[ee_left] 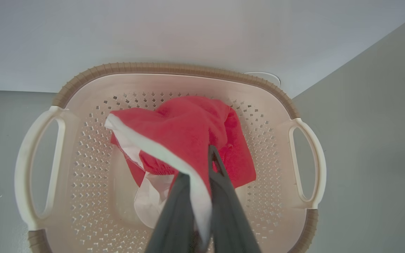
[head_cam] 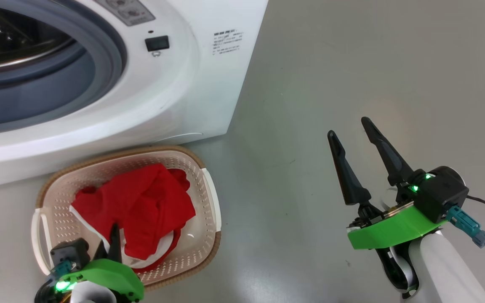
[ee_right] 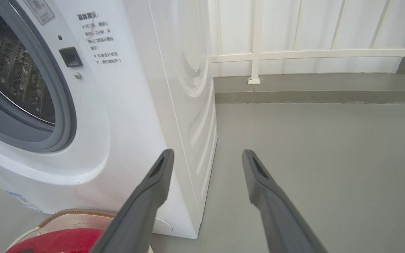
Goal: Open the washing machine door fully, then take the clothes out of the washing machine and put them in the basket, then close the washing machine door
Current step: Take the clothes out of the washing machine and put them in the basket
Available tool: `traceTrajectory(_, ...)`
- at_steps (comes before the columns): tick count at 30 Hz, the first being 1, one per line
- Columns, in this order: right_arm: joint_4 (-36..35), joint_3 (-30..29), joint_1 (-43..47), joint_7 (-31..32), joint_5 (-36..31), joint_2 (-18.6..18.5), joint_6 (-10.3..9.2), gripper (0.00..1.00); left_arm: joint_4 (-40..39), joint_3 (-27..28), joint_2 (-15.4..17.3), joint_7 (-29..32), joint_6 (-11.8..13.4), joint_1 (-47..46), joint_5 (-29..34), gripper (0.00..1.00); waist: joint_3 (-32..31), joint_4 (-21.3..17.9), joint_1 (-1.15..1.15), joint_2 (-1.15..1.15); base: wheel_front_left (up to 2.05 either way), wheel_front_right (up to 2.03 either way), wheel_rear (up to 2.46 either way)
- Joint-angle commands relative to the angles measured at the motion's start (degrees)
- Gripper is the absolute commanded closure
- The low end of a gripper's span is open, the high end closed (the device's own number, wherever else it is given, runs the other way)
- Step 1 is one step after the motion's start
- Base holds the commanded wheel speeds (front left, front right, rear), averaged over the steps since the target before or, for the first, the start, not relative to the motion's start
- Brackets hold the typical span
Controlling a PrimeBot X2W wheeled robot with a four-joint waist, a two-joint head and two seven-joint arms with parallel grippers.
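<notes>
Within basket (ee_left: 174, 68), clothes (ee_left: 188, 130) in left end effector (ee_left: 199, 164)

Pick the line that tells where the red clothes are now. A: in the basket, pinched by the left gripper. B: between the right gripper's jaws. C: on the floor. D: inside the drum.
A: the clothes lie in the basket, the left gripper shut on a white-trimmed fold.

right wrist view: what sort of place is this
Likely a laundry or utility area, perhaps a balcony: a white front-loading washing machine stands on a bare grey floor, a pale railing runs behind, and a basket holds red clothes.
</notes>
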Motion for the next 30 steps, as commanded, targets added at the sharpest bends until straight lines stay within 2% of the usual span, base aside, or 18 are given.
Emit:
traceTrajectory(1, -1.16, 1.00, -0.25, -0.37, -0.11, -0.05, 0.19, 0.00, -0.07, 1.08, 0.52, -0.70, -0.29, -0.32, -0.61, 1.00, -0.28, 0.20, 0.00, 0.00, 0.00, 0.00, 0.00)
traceTrajectory(4, -0.84, 0.95, -0.07, -0.37, -0.23, -0.05, 0.19, 0.00, 1.11, 0.66, 0.52, -0.70, -0.16, -0.66, -1.42, 1.00, -1.21, 0.69, 0.00, 0.00, 0.00, 0.00, 0.00)
traceTrajectory(5, -0.68, 0.95, 0.06, -0.37, -0.30, -0.05, 0.19, 0.00, 1.33, 0.42, 0.52, -0.70, -0.10, -0.65, -1.59, 0.68, -1.64, 0.85, 0.00, 0.00, 0.00, 0.00, 0.00)
traceTrajectory(6, -0.48, 1.01, 0.24, -0.37, -0.35, -0.05, 0.19, 0.00, 1.51, 0.07, 0.52, -0.70, 0.08, -0.54, -1.82, 0.44, -2.21, 0.99, 0.00, 0.00, 0.00, 0.00, 0.00)
traceTrajectory(7, -0.29, 1.13, 0.42, -0.37, -0.39, -0.05, 0.19, 0.00, 1.45, -0.14, 0.52, -0.70, 0.41, -0.36, -2.06, 0.00, -2.80, 1.11, 0.00, 0.00, 0.00, 0.00, 0.00)
traceTrajectory(11, 0.35, 1.35, 1.09, -0.37, -0.44, -0.05, 0.19, 0.00, -0.97, -0.74, 0.52, -0.70, 1.28, 0.67, -2.22, 0.00, -5.27, 1.84, 0.00, 0.00, 0.00, 0.00, 0.00)
traceTrajectory(23, 2.54, 0.82, 5.26, -0.37, -1.71, -0.05, 0.19, 0.00, -18.35, -1.61, 0.51, -0.70, 3.58, 8.18, 0.26, 0.00, -14.64, 5.43, 0.00, 0.00, 0.00, 0.00, 0.00)
traceTrajectory(30, 3.48, -0.35, 7.79, -0.37, -2.13, -0.05, 0.19, 0.00, -26.30, -1.96, 0.51, -0.70, 3.74, 11.84, 3.16, 0.00, -18.49, 6.76, 0.00, 0.00, 0.00, 0.00, 0.00)
